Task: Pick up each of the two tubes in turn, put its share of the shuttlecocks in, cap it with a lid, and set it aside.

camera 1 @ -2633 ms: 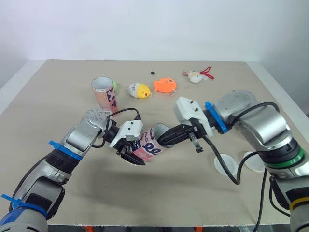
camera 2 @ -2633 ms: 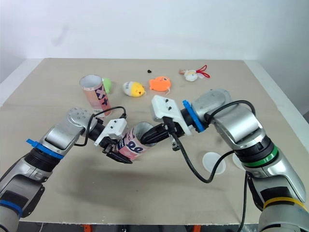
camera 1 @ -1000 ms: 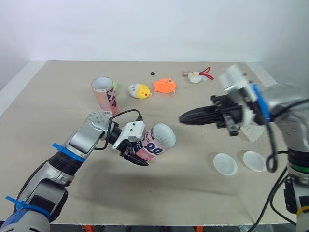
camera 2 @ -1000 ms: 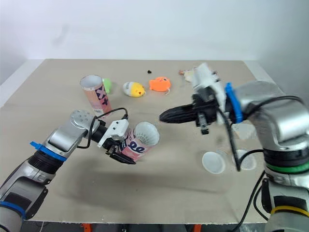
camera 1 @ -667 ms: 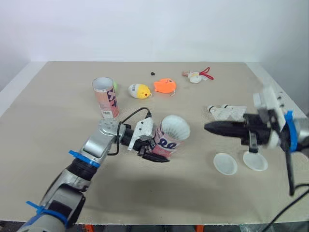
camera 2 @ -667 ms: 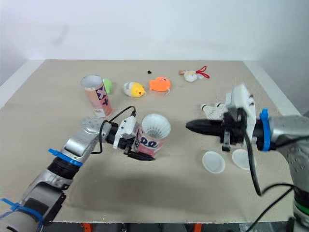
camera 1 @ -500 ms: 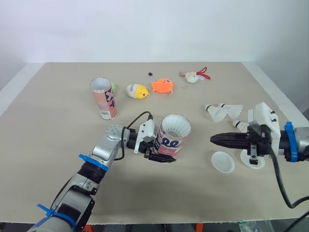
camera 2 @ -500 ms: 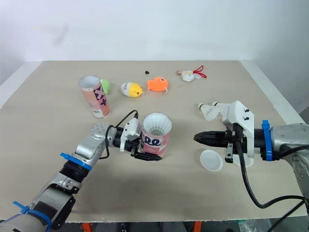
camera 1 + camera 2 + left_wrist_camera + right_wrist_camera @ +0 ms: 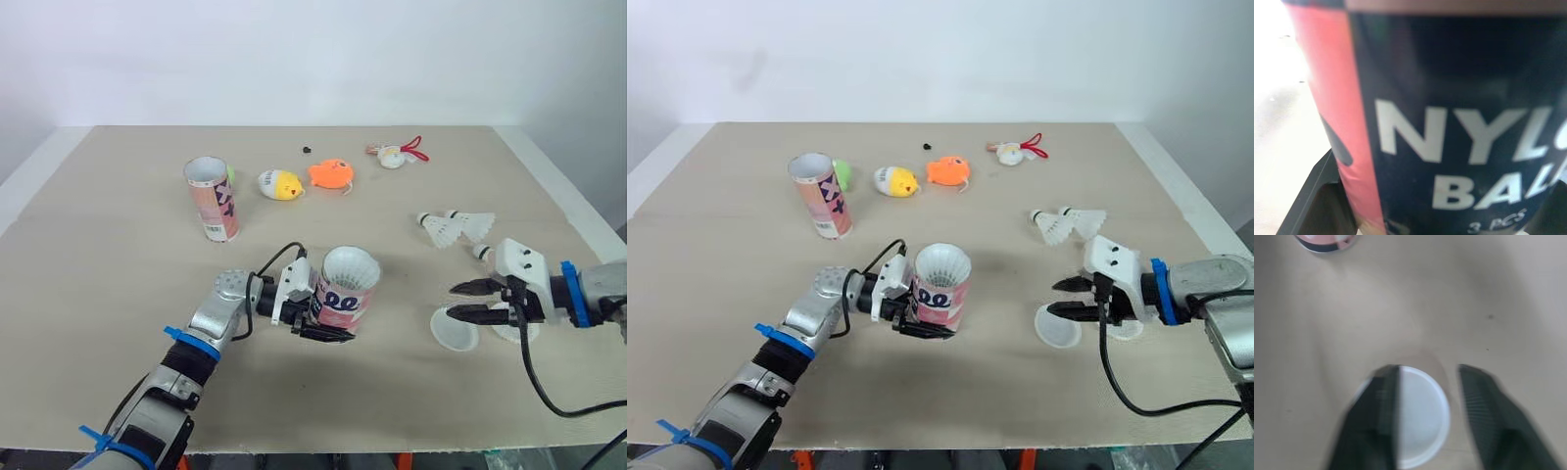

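Held tube: the pink shuttlecock tube (image 9: 345,294) is stood upright near the middle of the tabletop (image 9: 118,255), toward the front edge. A white feather skirt is seen at its open mouth.
Left hand: the left hand (image 9: 323,318) is clenched around the tube's lower wall.
Right hand: the right hand (image 9: 460,300) is released. Its two fingers are spread apart just over the nearer lid (image 9: 453,331), which is not gripped.
Lids: two white lids are laid flat side by side toward the front right corner. The second lid (image 9: 506,336) is partly hidden by the right hand.
Second tube: the other tube (image 9: 213,201) is stood upright and uncapped toward the rear left. Its contents cannot be told.
Loose shuttlecocks: three shuttlecocks (image 9: 456,226) are left lying near the right edge, behind the lids.
Done: the first tube's filling is judged finished.
Left: the held tube is not yet capped or set aside, and the second tube is yet to be filled and capped.
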Motion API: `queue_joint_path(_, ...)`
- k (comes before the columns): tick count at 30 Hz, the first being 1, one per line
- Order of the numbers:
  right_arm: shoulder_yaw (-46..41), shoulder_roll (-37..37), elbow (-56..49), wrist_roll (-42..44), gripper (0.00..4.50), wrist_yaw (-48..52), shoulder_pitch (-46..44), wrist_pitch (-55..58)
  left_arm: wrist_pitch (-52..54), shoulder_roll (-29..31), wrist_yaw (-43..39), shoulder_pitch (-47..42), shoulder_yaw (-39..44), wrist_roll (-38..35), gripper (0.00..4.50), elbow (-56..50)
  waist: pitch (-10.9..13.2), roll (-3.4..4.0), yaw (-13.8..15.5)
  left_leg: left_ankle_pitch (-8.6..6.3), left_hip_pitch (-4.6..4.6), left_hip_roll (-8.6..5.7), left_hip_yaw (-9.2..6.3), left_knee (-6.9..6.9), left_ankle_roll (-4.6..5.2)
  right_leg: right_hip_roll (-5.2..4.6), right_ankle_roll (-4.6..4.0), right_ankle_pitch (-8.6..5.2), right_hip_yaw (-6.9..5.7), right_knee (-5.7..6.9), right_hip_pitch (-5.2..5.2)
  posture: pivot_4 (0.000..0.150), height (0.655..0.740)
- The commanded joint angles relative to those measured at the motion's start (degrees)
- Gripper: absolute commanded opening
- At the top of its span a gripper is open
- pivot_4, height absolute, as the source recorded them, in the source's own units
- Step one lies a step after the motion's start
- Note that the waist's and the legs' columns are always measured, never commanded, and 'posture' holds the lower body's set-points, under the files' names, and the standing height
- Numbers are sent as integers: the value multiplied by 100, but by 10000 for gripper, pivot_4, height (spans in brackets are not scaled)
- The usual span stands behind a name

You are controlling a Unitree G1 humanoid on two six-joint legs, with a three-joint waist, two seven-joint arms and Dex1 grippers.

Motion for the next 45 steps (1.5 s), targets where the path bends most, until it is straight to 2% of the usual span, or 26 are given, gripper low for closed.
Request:
queue_joint_path(1,145,-225,305,-131,40789,384,-240,-181,41,-4,7,44,34,-113,32388,-347,0,1,0,0,0,0,0,0,0,-1,0,0,0,0,0,1500,7400)
queue_joint_path(2,234,-265,418,-211,44739,471,-292,-232,50,7,4,64,23,-101,32388,-374,0,1,0,0,0,0,0,0,0,-1,0,0,0,0,0,1500,7400)
queue_joint_path(15,1219,49,1587,-1168,44739,737,-1293,-634,-539,-137,217,153,30,20,32388,-293,0,4,1,0,3,1,3,1,0,0,-9,1,1,0,-1,1500,7400)
queue_joint_path(22,1415,113,1482,-1212,44739,974,-1499,-410,-932,-104,229,211,-72,217,32388,-151,0,7,2,0,1,0,2,-1,-1,-1,-5,2,1,0,-1,1500,7400)
queue_joint_path(25,1426,77,1332,-1227,36322,1024,-1412,-378,-954,-109,250,198,-77,223,32388,-136,0,7,2,-1,0,-1,2,-1,-1,-2,-4,2,1,0,-1,1500,7400)
queue_joint_path(32,1479,41,1174,-1417,314,1049,-1358,-531,-997,-93,246,112,-81,242,32388,-45,0,7,1,0,2,0,2,0,-1,-1,-4,2,1,0,-1,1500,7400)
queue_joint_path(45,1516,261,1026,-1644,314,859,-1443,-602,-987,-51,281,15,-11,222,32388,10,0,7,-2,-1,2,0,2,0,-1,0,-3,2,1,0,-1,1500,7400)
